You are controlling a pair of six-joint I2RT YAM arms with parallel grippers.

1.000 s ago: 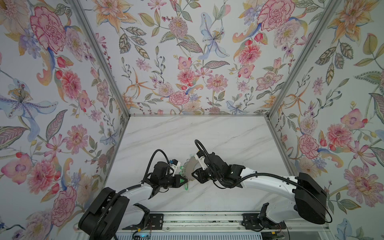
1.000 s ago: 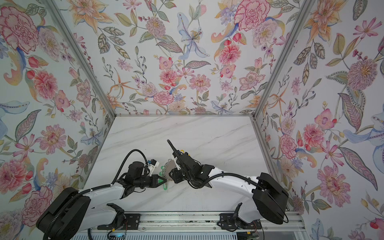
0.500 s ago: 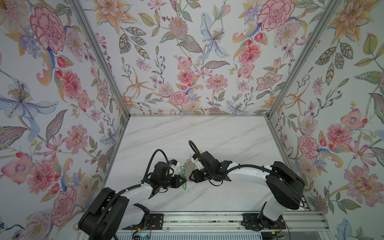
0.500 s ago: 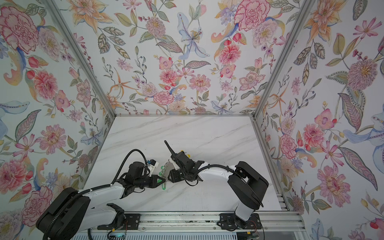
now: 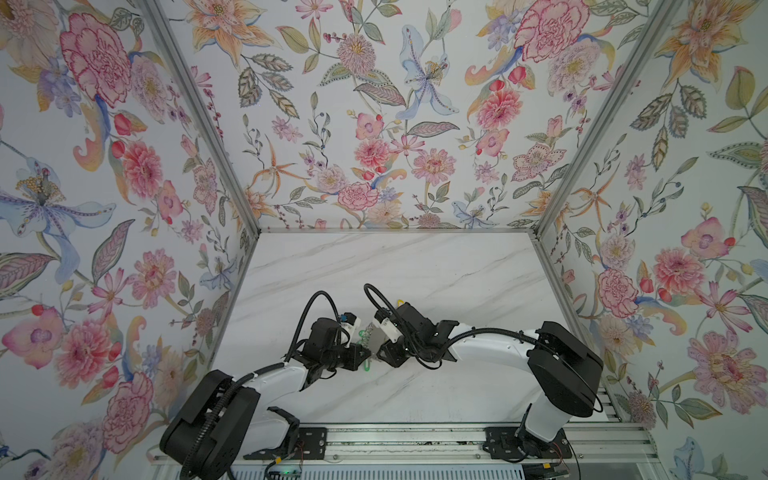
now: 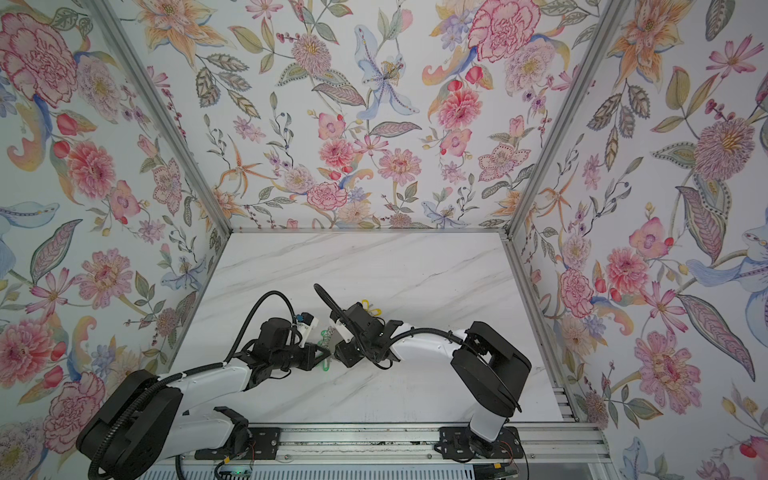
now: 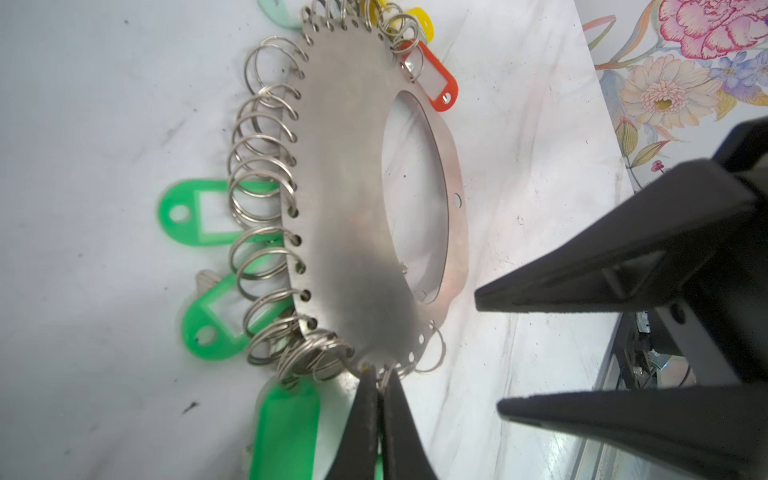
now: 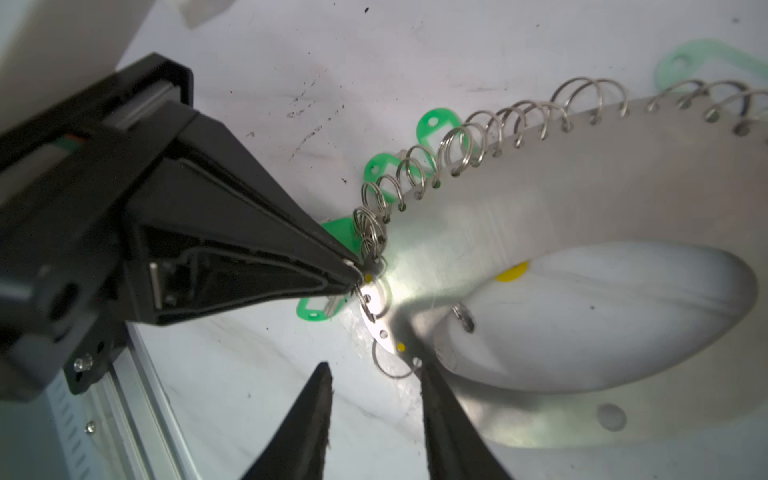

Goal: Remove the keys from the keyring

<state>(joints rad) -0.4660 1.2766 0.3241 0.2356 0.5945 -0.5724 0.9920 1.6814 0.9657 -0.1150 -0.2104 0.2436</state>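
The left pincer [image 7: 380,376] is clamping narrow, its tips pressing together on a small wire ring [image 7: 386,370] that is threading through the rim of the keyring [image 7: 345,208]. The keyring is stretching straight out ahead of those tips, with its big central hole lying beyond them. It is sitting tilted rather than flat, and I cannot tell whether its far edge is touching the worktop [image 7: 104,104].

More wire rings are standing in a row along the rim, running away from the left pincer. Beside and under that row, the green-tagged keys [image 7: 212,320] are lying on the worktop, one of them right next to the left pincer's tips. At the end of the keyring farthest from the left pincer, a red-orange tag [image 7: 436,79] and yellow tags [image 7: 422,20] are hanging at the rim.

The right pincer [image 8: 374,370] is facing the left one, tip to tip and close, and is gripping nothing. Its jaws are standing partly apart, with an empty wire ring [image 8: 390,376] and a bit of the keyring's rim lying between the fingertips.
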